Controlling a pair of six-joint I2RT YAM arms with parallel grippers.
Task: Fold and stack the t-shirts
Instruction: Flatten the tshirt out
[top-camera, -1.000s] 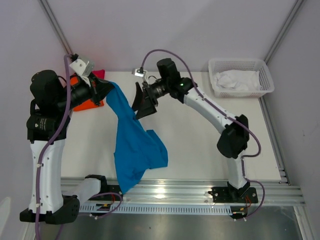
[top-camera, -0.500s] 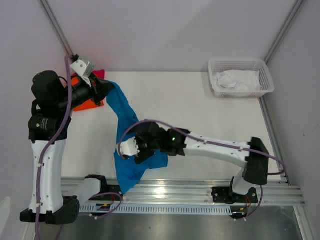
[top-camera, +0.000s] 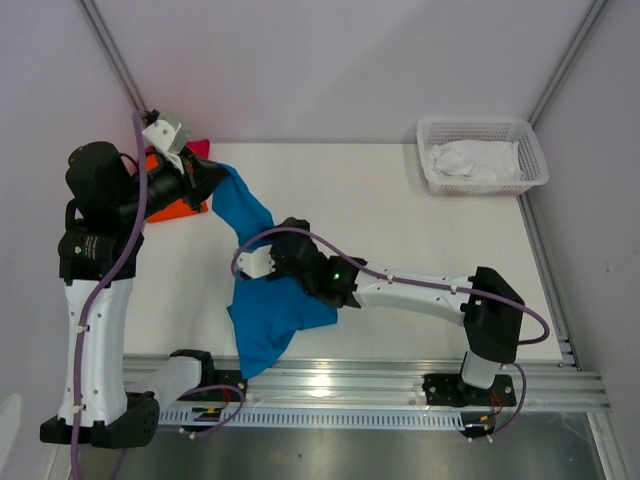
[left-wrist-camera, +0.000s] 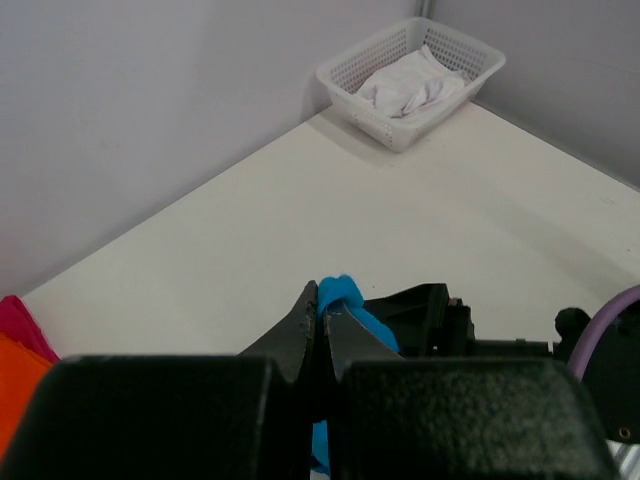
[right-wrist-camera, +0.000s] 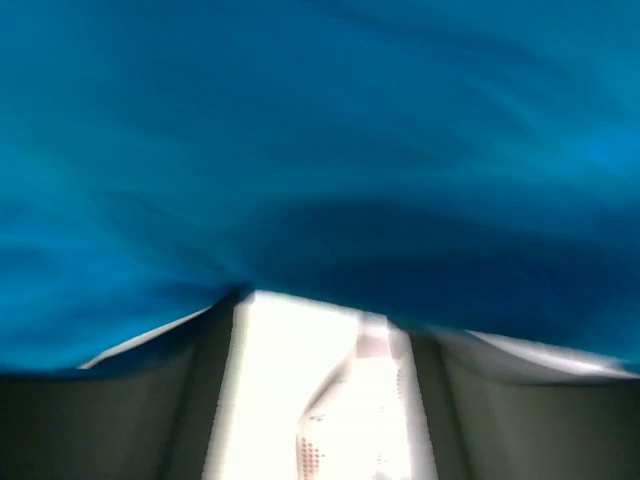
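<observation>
The bright blue t-shirt (top-camera: 262, 310) hangs as a stretched band from my left gripper (top-camera: 212, 178), which is shut on a bunched corner of it above the table's back left. Its lower part lies spread near the front edge. In the left wrist view the blue cloth (left-wrist-camera: 345, 292) sticks out of the shut left gripper (left-wrist-camera: 322, 300). My right gripper (top-camera: 278, 258) is low against the shirt's middle. In the right wrist view the blurred blue shirt (right-wrist-camera: 320, 150) covers my right gripper (right-wrist-camera: 325, 300) at its tips, and its jaws stand apart. An orange t-shirt (top-camera: 178, 209) and a pinkish-red t-shirt (top-camera: 198, 148) lie at the back left.
A white lattice basket (top-camera: 528, 140) holding white cloth stands at the back right, also the basket (left-wrist-camera: 345, 85) in the left wrist view. Grey walls enclose the table on three sides. A metal rail (top-camera: 400, 385) runs along the front edge.
My right arm swung from high near the back down to the shirt's lower part, then drew back to its middle. Its jaws have narrowed. The left gripper kept its hold.
</observation>
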